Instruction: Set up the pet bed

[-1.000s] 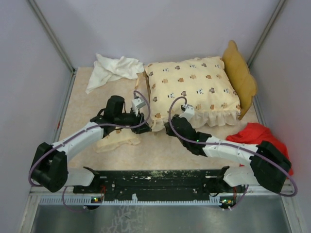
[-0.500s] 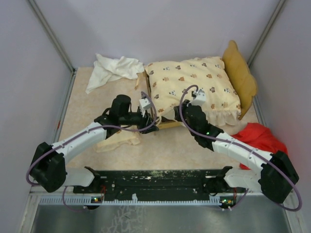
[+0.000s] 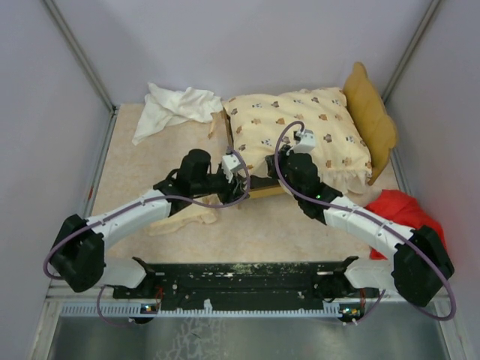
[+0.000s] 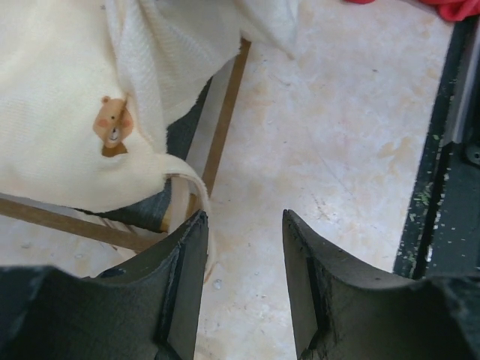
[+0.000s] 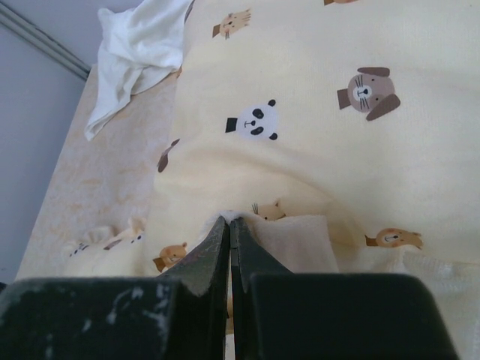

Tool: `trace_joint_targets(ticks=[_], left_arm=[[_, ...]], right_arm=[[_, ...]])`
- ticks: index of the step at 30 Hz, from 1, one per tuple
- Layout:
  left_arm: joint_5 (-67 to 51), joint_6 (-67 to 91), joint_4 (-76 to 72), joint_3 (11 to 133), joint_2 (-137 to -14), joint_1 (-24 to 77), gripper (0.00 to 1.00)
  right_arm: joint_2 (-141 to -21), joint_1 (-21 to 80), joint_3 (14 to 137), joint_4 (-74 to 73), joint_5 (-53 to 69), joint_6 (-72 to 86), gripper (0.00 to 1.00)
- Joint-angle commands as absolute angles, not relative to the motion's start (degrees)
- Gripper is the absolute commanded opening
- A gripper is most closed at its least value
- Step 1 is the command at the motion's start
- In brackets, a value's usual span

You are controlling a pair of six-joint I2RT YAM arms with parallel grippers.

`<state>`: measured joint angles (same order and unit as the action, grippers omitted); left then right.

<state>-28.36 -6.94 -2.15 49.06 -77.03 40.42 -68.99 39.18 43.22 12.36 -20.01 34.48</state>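
Note:
The pet bed's wooden frame (image 3: 264, 193) stands at the back right, its wavy headboard (image 3: 373, 114) on the far right side. The cream animal-print cushion (image 3: 300, 120) lies on it. My right gripper (image 3: 283, 163) is shut on the cushion's frilled front edge (image 5: 300, 240) and holds it up off the frame. My left gripper (image 3: 249, 178) is open and empty at the frame's near left corner. In the left wrist view the gripper (image 4: 244, 217) sits beside the wooden rail (image 4: 225, 120) and dark base (image 4: 184, 139). The small matching pillow (image 3: 184, 217) lies on the table under my left arm.
A plain white cloth (image 3: 176, 109) lies crumpled at the back left. A red cloth (image 3: 397, 210) lies at the right, beside my right arm. Grey walls close in both sides and the back. The black arm rail (image 3: 240, 277) runs along the near edge.
My right gripper has drawn the cushion's front frill up and back, baring the frame's front rail. My left gripper has moved right to the frame's corner.

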Motion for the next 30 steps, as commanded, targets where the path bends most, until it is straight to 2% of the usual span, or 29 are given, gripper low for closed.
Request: trace_joint_targets(ticks=[1,7,9,10,13,14,15,21,24,27,30], left_arm=[[-21.81,-10.38,-4.41,50.54,-79.8,41.69,0.5],[-18.6,-10.81,-4.15,51.86,-82.68,42.98,0.49],[-18.93,-10.86,-4.73,51.84,-82.77,43.23,0.45],[-19.21,-10.76,-4.8,52.04,-82.87,43.24,0.4],[-22.46,-9.69,-3.19,54.05,-82.45,43.33,0.06],[-24.15,-8.63,-2.91,54.92,-81.84,43.33,0.01],[-26.33,-6.93,-3.25,55.68,-80.96,43.26,0.0],[-37.76,9.07,-15.12,55.19,-77.01,43.24,0.01],[-41.45,17.33,-21.28,51.98,-77.84,43.24,0.06],[-44.49,24.53,-31.15,47.24,-79.36,43.24,0.14],[-43.86,21.63,-28.18,46.34,-80.4,42.99,0.27]], right_arm=[[-68.76,38.46,47.11,16.18,-19.71,33.89,0.0],[-68.05,38.41,47.35,15.77,-19.97,33.66,0.0],[-67.91,38.41,47.31,15.58,-20.06,33.46,0.0],[-67.88,38.41,47.17,15.56,-20.31,33.38,0.0],[-67.74,38.24,46.77,16.04,-20.38,33.31,0.0],[-67.9,38.09,46.83,16.14,-20.27,33.37,0.0],[-68.06,38.02,46.84,16.29,-20.12,33.27,0.0],[-68.69,37.37,46.85,17.07,-19.47,33.39,0.0],[-69.01,37.2,47.01,16.9,-19.28,33.2,0.0],[-69.13,36.94,46.78,17.17,-19.18,33.12,0.0],[-69.34,36.76,46.76,17.16,-19.07,33.2,0.0]])
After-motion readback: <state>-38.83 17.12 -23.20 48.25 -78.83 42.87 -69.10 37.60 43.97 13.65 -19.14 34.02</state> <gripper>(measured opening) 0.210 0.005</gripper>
